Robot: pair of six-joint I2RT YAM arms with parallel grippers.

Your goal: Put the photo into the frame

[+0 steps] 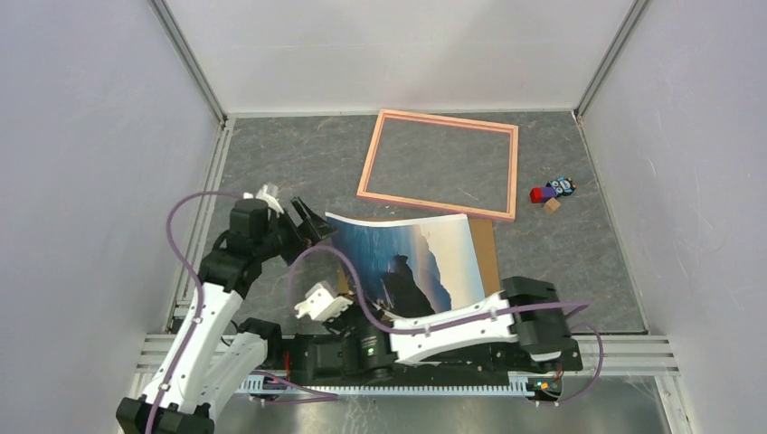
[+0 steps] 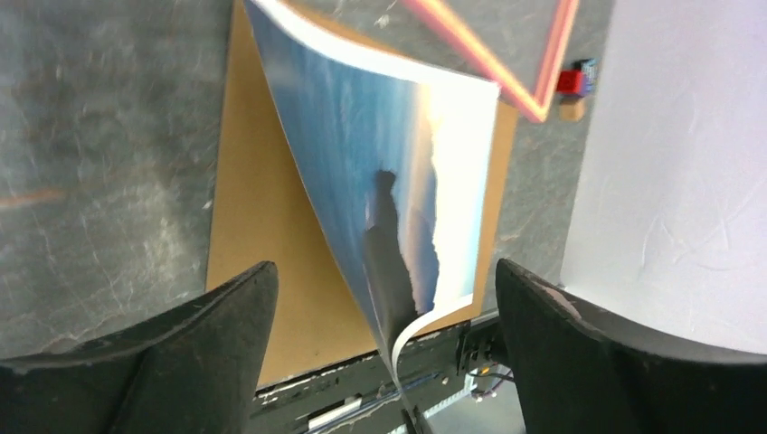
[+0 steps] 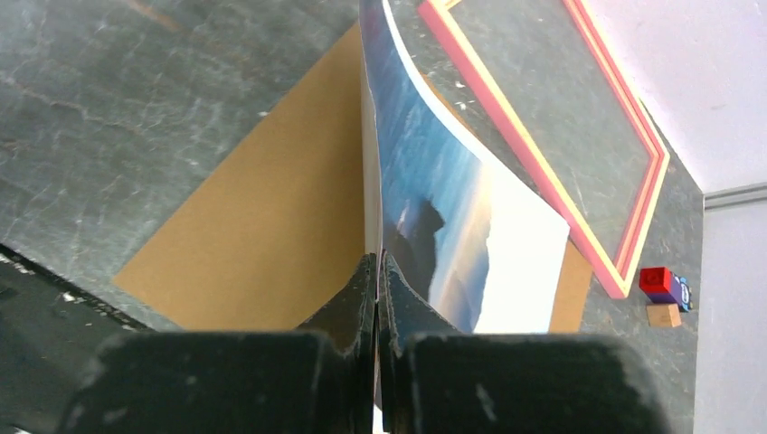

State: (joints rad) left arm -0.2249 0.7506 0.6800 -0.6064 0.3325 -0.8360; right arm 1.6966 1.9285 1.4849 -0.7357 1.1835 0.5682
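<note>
At the left, over the grey table (image 1: pixel 271 163): left gripper (image 1: pixel 315 224), jaws spread wide and gripping nothing, level with the far left corner of the photo (image 1: pixel 407 262) and close to it, contact not clear from above. In the left wrist view, both dark fingers (image 2: pixel 208 334) well apart, with the curled near corner of the photo seen in the gap beyond them. Next along, low and near the arm bases: right gripper (image 3: pixel 377 264), clamped tight on the near left edge of the photo, fingers pressed flat together on the sheet. Photo lifted and bowed, printed side showing from above — blue sea, dark cliff, pale sky — rising off the brown backing board (image 1: pixel 487 255) lying flat beneath it. Further back and to the right: the frame (image 1: pixel 439 120), pink, flat on the table, apart from the photo, grey tabletop showing through its opening. At far right, just beside the frame's near right corner — a small cluster of coloured toy blocks (image 1: pixel 552 192).
</note>
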